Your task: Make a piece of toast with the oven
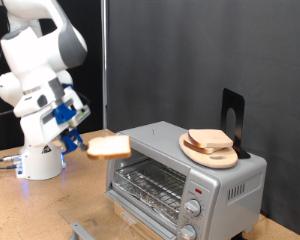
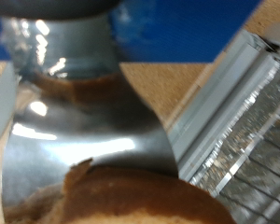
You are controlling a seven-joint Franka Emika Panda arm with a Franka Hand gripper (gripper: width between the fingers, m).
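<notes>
Exterior view: the white arm leans in from the exterior view's left, and the gripper [image 1: 86, 141] hangs in the air above the wooden table [image 1: 30, 215].
Gripper: clenched on a spatula's handle, with the piece of toast [image 1: 109, 147] resting on the blade so the slice juts out flat, off the fingers and toward the oven.
Piece of toast: pale slice, brown crust, airborne, level with the upper edge of the oven's opening and just short of it, not yet inside.
Oven [image 1: 205, 180]: silver box sitting just beyond the gripper on the toast's side, mouth open, the wire rack [image 1: 153, 183] bare and visible, the door [image 1: 140, 207] dropped down in front, two round knobs [image 1: 193, 210] on the far panel.
On top of the oven: a round wooden board [image 1: 212, 153] with two more slices [image 1: 209, 140] stacked on it, higher than the gripper and well apart from it; a black stand [image 1: 232, 112] rises right behind the board.
Wrist view: very close and blurred. A shiny metal spatula blade fills the middle, the brown crust of the piece of toast [image 2: 121, 198] bulges right against it, and the oven's [image 2: 235, 112] metal frame with the wire rack [image 2: 257, 154] runs along one side, near the slice.
</notes>
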